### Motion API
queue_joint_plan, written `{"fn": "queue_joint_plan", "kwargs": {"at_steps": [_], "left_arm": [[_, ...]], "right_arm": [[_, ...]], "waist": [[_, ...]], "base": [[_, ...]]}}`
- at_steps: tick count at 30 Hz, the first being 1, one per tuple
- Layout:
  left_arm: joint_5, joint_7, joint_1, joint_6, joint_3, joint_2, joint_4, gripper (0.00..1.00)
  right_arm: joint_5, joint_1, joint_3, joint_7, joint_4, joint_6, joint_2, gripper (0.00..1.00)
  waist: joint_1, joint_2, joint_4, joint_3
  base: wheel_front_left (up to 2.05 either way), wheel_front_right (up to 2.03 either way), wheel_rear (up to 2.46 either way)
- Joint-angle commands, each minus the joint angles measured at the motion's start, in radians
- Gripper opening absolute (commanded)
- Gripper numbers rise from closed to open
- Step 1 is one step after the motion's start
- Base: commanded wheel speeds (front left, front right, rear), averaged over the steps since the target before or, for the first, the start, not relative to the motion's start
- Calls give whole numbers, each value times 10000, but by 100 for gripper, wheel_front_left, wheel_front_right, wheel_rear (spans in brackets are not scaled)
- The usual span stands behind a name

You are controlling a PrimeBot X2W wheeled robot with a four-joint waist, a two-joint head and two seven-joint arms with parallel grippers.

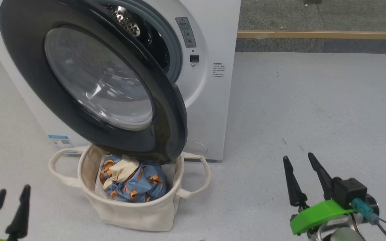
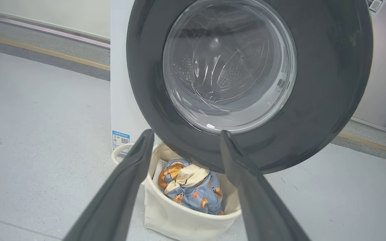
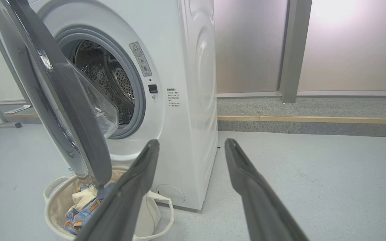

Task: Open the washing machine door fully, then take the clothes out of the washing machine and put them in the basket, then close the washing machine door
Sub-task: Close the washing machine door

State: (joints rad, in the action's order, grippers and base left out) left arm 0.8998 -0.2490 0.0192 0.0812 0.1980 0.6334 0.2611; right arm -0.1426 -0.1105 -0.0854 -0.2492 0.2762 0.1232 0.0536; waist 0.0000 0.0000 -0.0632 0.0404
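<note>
Two grippers, left (image 1: 14,188) and right (image 1: 297,156): fingers spread wide, grasping nothing, well apart from the door (image 1: 92,83). Door: swung partway out from the washer (image 1: 209,100). Basket (image 1: 136,214): on the floor (image 1: 313,100) before the washer, under the door's lower rim, perhaps touching it. Clothes (image 1: 132,182): bunched inside the basket.

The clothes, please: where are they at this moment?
In the head view's lower left, the clothes lie inside the basket, below the open washing machine door.

Washing machine door (image 1: 95,80) part-open above cream basket (image 1: 136,214); blue bear-print clothes (image 1: 139,185) heaped inside.
</note>
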Motion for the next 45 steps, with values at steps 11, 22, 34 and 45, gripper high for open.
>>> {"fn": "queue_joint_plan", "kwargs": {"at_steps": [11, 22, 34, 45], "left_arm": [[-347, -126, 230, 302, -1180, 127, -304, 100], [-448, -127, 371, 418, -1354, 81, -209, 100], [-543, -127, 559, 475, -1196, 61, -210, 100], [-956, -128, 694, 490, -532, -255, -192, 100]], "right_arm": [[-100, -192, -224, -126, -294, 75, -34, 100], [-218, -153, -263, -126, -282, 75, -34, 100], [-432, -92, -262, -126, 15, 75, -34, 0], [-849, -650, -831, -126, -760, 75, -34, 0]], "waist": [[0, 0, -128, -6], [0, 0, -204, -79], [0, 0, -128, -106], [0, 0, 150, -143]], "base": [[0, 0, 0], [0, 0, 0], [0, 0, 0], [0, 0, 0]]}}
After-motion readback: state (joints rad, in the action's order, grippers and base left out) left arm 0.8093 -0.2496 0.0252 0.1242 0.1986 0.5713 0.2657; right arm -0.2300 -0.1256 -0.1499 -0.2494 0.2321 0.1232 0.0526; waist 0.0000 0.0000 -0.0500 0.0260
